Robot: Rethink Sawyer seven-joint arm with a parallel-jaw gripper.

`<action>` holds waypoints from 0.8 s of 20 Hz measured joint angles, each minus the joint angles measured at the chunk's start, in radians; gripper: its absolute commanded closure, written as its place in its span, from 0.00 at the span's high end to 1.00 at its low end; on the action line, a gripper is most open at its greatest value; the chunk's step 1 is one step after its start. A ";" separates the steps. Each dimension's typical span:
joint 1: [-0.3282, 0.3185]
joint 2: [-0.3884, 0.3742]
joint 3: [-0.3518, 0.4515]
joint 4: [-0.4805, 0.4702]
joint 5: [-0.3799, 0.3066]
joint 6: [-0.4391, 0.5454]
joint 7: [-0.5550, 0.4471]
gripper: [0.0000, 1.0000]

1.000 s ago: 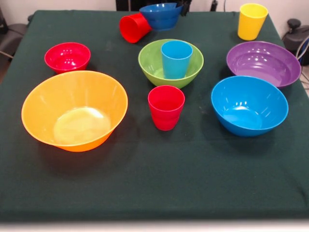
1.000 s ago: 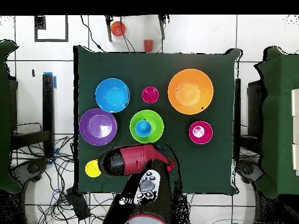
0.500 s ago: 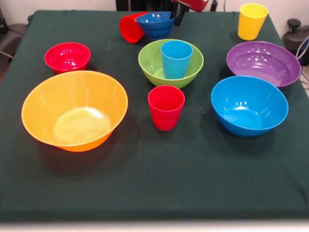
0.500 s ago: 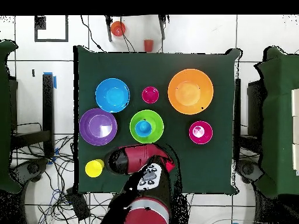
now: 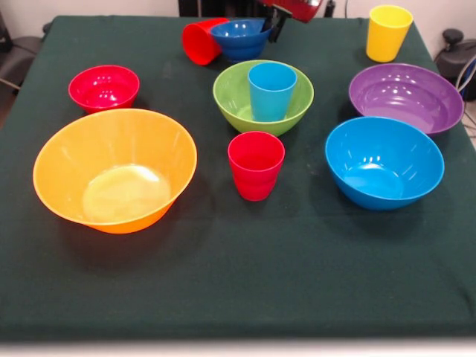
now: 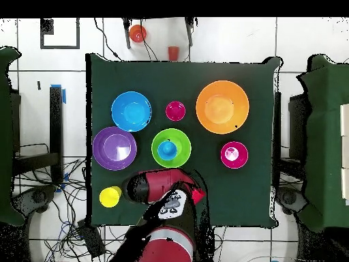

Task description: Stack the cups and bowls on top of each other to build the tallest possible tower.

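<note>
The huge orange-yellow bowl (image 5: 115, 169) stands at the front left, with the small red bowl (image 5: 104, 87) behind it. A light blue cup (image 5: 271, 91) stands upright inside the green bowl (image 5: 263, 104) at the centre. One red cup (image 5: 256, 165) stands upright in front of them. The medium blue bowl (image 5: 384, 161), the purple bowl (image 5: 405, 97) and the yellow cup (image 5: 388, 33) are on the right. At the far edge the small dark blue bowl (image 5: 240, 39) sits against a second red cup (image 5: 201, 42) lying on its side. My gripper (image 5: 277, 24) is at this bowl's right rim. No tower stands.
From above, the red arm (image 6: 160, 185) covers the dark blue bowl and most of the tipped cup. The yellow cup (image 6: 110, 196) is just left of the arm. The green tablecloth (image 6: 252, 198) ends near the far objects. Two small orange and red things (image 6: 138, 33) lie off the table.
The dark blue bowl, raised and tilted a second ago, has come down beside the tipped red cup. The arm has shifted a little towards the base. The other pieces have not moved.
</note>
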 measured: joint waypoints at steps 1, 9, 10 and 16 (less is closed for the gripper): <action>0.007 -0.001 -0.003 0.000 0.011 0.000 0.000 0.00; 0.062 -0.008 -0.034 -0.006 0.068 0.000 0.000 0.00; 0.075 -0.008 -0.043 -0.012 0.076 0.000 0.000 0.00; 0.125 0.015 -0.079 -0.062 0.117 0.014 0.000 0.00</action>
